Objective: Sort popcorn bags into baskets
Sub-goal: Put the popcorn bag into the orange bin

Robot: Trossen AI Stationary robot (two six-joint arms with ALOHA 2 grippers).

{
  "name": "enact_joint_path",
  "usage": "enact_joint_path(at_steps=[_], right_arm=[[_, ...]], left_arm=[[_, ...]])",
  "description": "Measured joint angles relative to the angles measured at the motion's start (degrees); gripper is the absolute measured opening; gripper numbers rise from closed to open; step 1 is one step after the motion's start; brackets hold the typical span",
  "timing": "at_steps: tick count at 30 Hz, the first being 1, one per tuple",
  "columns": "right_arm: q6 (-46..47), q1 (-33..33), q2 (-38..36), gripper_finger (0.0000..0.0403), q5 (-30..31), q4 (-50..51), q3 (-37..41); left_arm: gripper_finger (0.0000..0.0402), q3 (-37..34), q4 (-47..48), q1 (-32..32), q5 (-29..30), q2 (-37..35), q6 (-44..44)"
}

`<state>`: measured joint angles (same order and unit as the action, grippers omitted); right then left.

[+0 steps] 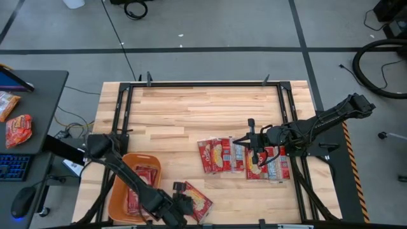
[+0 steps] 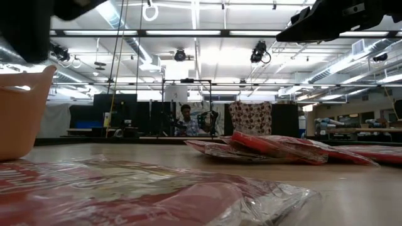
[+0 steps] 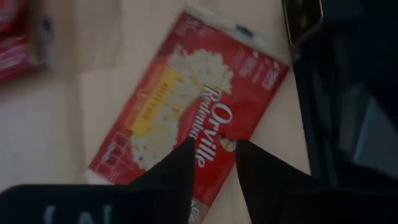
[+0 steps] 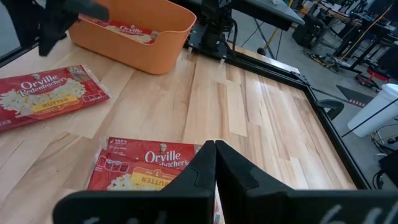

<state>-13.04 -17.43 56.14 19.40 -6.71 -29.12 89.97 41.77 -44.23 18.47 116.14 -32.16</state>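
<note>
A single red popcorn bag [image 1: 198,200] [image 3: 193,93] lies flat near the table's near edge, just right of the orange basket [image 1: 117,191] [image 4: 134,43], which holds several bags. My left gripper [image 1: 180,205] [image 3: 214,146] hovers over this bag's near end, fingers open a little. A pile of several overlapping bags [image 1: 219,156] [image 2: 282,147] lies right of centre. My right gripper [image 1: 245,141] [image 4: 215,146] is shut and hangs above the pile, over one bag [image 4: 146,168]. The low view shows both arms up off the table.
Black frame rails [image 1: 203,84] run along the table's far and side edges. Bare wood [image 1: 191,108] covers the far half. A grey desk [image 1: 38,95] on the left carries an orange-red snack packet [image 1: 19,130]. A person [image 2: 186,119] sits far off in the room.
</note>
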Motion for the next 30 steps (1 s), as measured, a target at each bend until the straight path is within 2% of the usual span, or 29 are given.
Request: enact_joint_path(at_steps=[5,9,13,19,30], right_arm=[[0.0,0.0,0.0,0.0012,0.0,0.0,-0.01],[0.0,0.0,0.0,0.0012,0.0,0.01,-0.01],[0.02,0.0,0.0,0.0012,0.0,0.03,0.0],[0.08,0.0,0.0,0.0012,0.0,0.17,-0.02],[0.58,0.0,-0.02,0.0012,0.0,0.59,-0.02]], left_arm=[[0.0174,0.0,-1.26,-0.8,0.03,3.07,2.51],[0.0194,0.0,-1.75,-1.76,0.41,4.73,5.41],[0.0196,0.02,-1.41,-2.99,2.27,5.92,7.54],[0.018,0.07,-0.58,-4.59,9.91,7.23,10.67],[0.0169,0.12,1.87,-5.24,9.98,9.21,12.27]])
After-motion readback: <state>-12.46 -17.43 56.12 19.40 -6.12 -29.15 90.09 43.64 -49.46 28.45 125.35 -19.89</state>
